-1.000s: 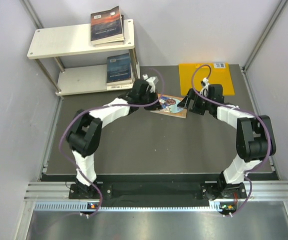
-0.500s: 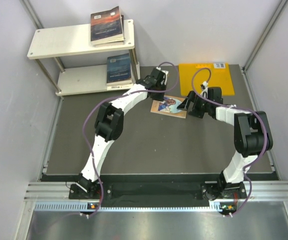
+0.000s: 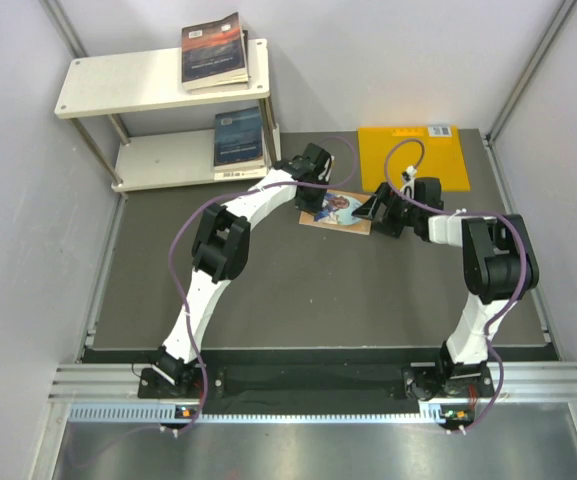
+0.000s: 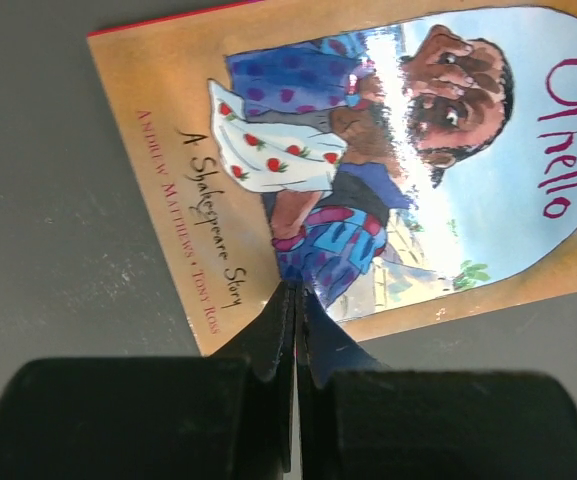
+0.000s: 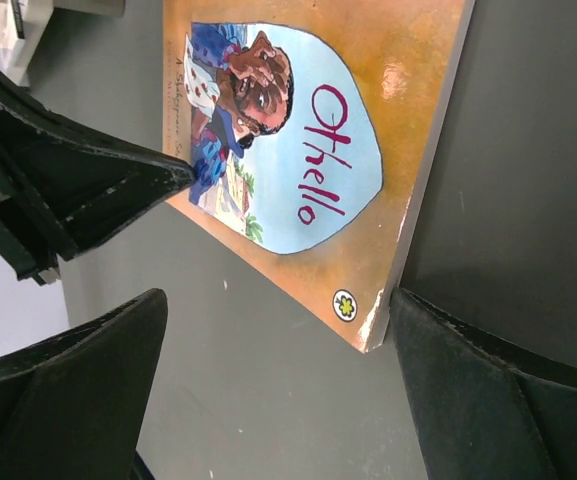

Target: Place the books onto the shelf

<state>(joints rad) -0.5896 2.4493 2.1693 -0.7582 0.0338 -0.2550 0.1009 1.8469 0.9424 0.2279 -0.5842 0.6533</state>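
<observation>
At the near edge of the dark grey table mat (image 3: 298,290) the two white-and-black arms rise from their bases and reach inward to meet over a thin orange-brown paperback with a blue arched picture and the title "Othello" (image 3: 341,209), which lies flat on the mat about midway across. The left gripper (image 4: 296,298) has its black fingers pressed together with nothing between them, the tips down on the cover's picture near one long edge. The right gripper (image 5: 278,297) is spread wide and grips nothing; its fingers stand either side of one corner of this book, one just beside it. Farther back on the right lies a large flat orange-yellow sheet (image 3: 413,157). In the far left corner stands the cream-white two-tier shelf on thin metal legs (image 3: 128,85), with a dark blue paperback (image 3: 239,137) on the lower board and a dark paperback with a reddish glow (image 3: 214,48) atop a small stack on the upper.
</observation>
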